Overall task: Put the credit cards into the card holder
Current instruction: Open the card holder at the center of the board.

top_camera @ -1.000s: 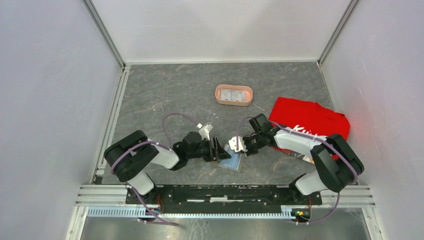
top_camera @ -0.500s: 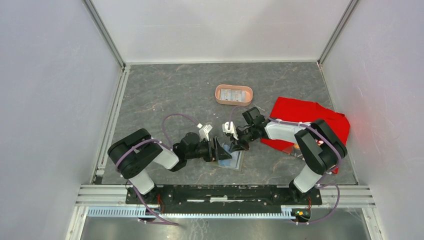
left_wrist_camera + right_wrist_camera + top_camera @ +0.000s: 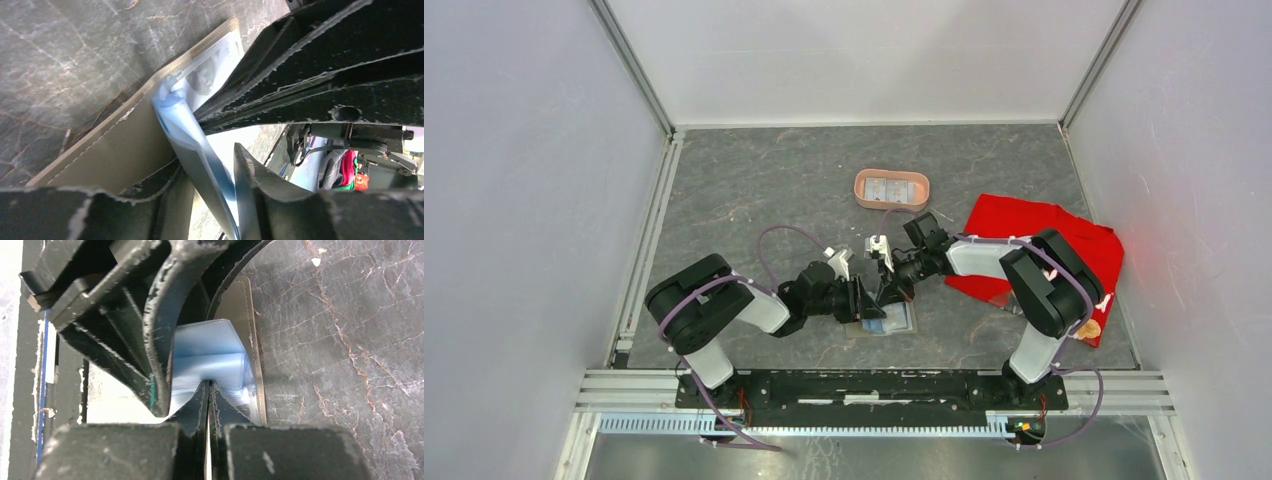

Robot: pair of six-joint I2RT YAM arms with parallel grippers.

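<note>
The flat, stitched olive-grey card holder (image 3: 115, 145) is spread open beneath both pincers. Its glossy pale-blue plastic flap (image 3: 210, 350) is pinched by the tightly closed right pincer (image 3: 208, 387) and straddled by the part-open left pincer (image 3: 205, 172).

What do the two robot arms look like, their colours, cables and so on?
The left arm and right arm both have bulky black joints, white link covers and a thin purple cable looping alongside. The left end effector and right end effector are black; the wrist views show their fingers scuffed, with pale worn edges.
</note>
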